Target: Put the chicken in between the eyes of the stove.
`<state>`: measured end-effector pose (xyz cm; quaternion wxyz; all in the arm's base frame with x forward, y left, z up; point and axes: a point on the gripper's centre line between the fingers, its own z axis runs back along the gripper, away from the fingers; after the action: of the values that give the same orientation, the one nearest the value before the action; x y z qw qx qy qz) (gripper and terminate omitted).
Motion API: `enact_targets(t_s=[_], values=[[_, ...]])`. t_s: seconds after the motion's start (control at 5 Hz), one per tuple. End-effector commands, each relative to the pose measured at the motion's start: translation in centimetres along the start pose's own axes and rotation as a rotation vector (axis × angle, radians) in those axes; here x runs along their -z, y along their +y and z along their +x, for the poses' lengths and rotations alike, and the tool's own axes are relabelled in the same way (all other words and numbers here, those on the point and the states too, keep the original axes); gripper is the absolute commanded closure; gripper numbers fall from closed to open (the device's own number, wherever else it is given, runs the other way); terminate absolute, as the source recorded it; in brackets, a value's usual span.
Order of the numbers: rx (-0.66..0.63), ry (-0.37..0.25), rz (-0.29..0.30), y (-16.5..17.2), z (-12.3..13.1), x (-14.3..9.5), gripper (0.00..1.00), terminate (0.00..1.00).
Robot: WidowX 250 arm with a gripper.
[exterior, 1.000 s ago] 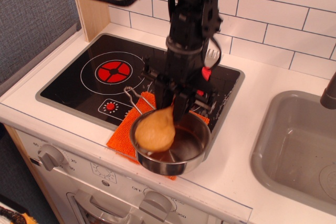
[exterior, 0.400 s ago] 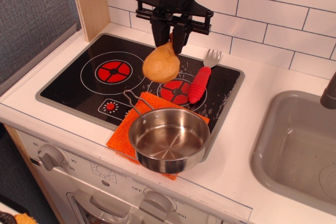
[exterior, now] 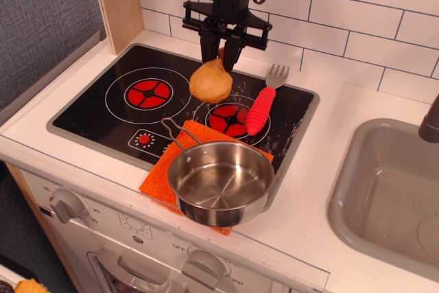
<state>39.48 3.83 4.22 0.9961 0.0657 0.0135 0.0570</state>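
My gripper (exterior: 221,55) is shut on the narrow bone tip of the tan-brown chicken drumstick (exterior: 210,81). The chicken hangs bulb down, above the black stove (exterior: 103,111), over the gap between the two eyes and slightly toward the back. The larger left eye (exterior: 149,92) is fully in view. The smaller right eye (exterior: 230,119) is partly covered by a fork and the orange cloth. The arm comes down from the top of the frame.
A red-handled fork (exterior: 261,105) lies across the right eye. A steel pot (exterior: 221,182) stands on an orange cloth (exterior: 159,178) at the stove's front right edge. A grey sink (exterior: 389,197) is at the right. The tiled wall (exterior: 357,25) stands behind.
The gripper lifted the chicken out of the steel pot, carried it up and back over the stove, and has now lowered it slightly toward the gap between the eyes.
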Motion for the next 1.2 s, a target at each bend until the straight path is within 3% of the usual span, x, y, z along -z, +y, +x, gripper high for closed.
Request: enact_targets(t_s=[0.0,0.2,0.4,0.6,0.8,1.0], values=[[-0.026,-0.085,0.018,1.7,0.4,-1.7,1.00,0.00],[-0.033,-0.088,0.007,1.8,0.3,-1.9,0.00,0.00],[-0.016,-0.077,-0.031,1.6,0.1,-2.9,0.00,0.00],[0.011,-0.097,-0.061,1.1,-0.9,-5.6,0.00,0.00],[0.037,-0.119,-0.082,0.6,-1.8,-6.7,0.00,0.00],[0.066,-0.103,-0.083,0.1,-2.3,-6.4,0.00,0.00]])
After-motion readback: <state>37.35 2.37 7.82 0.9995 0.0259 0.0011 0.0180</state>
